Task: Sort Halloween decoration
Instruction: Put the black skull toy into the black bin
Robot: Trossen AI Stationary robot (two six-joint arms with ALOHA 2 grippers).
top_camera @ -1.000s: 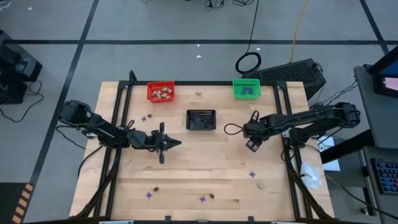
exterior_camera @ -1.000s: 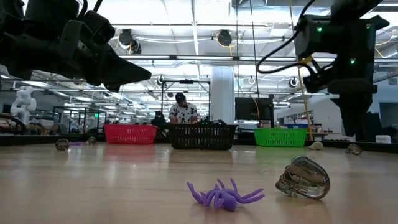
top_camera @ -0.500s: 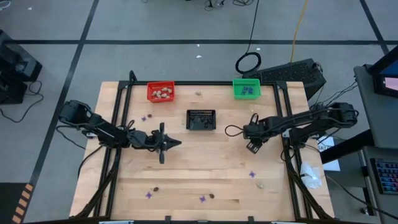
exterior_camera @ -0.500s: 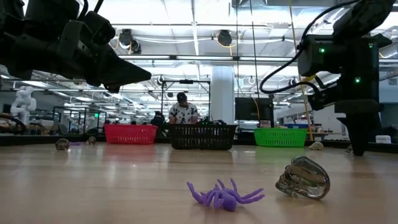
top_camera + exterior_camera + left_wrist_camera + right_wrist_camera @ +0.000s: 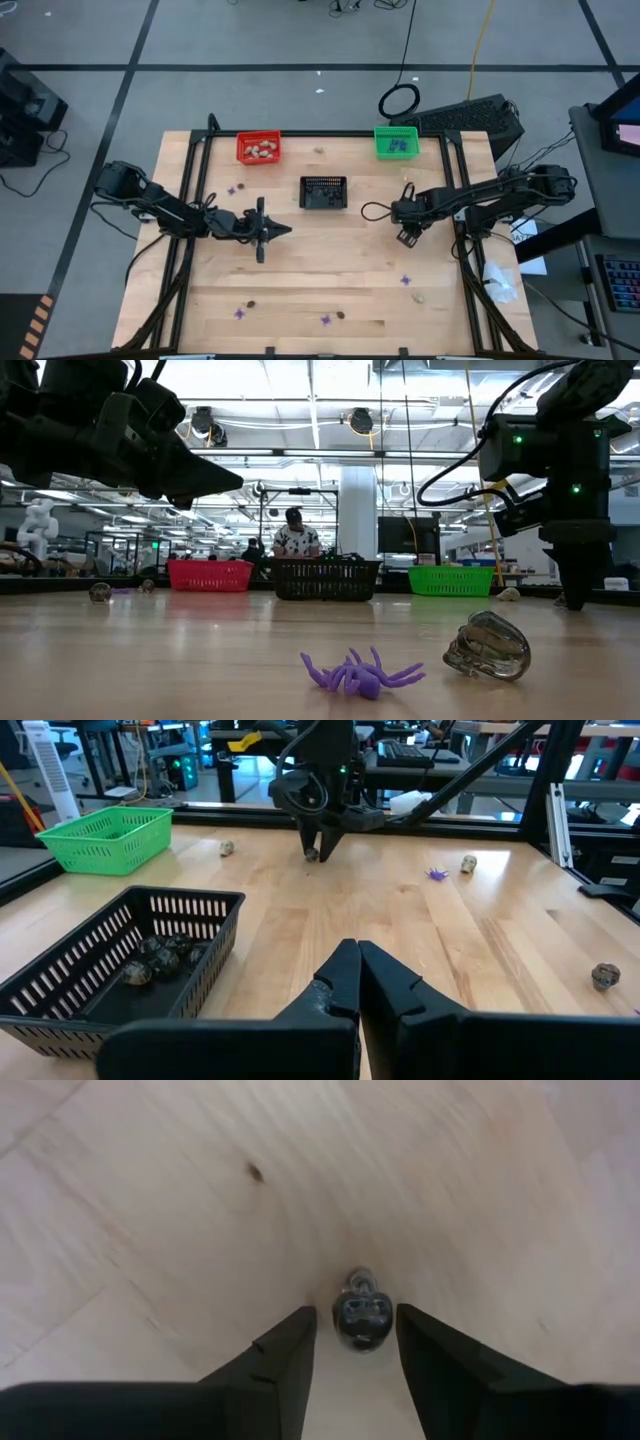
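Left arm point(image 5: 160, 208) stretched from table's left edge toward centre, forearm low and near level. Left gripper point(image 5: 283, 231) pointing toward right side, fingers pressed together tip to tip, nothing between them, held above tabletop. Right arm point(image 5: 500, 195) reaching in from right edge, elbow bent, wrist point(image 5: 545, 450) turned straight down, green lights lit on housing. Right gripper point(image 5: 355, 1335) vertical, tips at table surface, fingers point(image 5: 290, 1350) parted with gap between.
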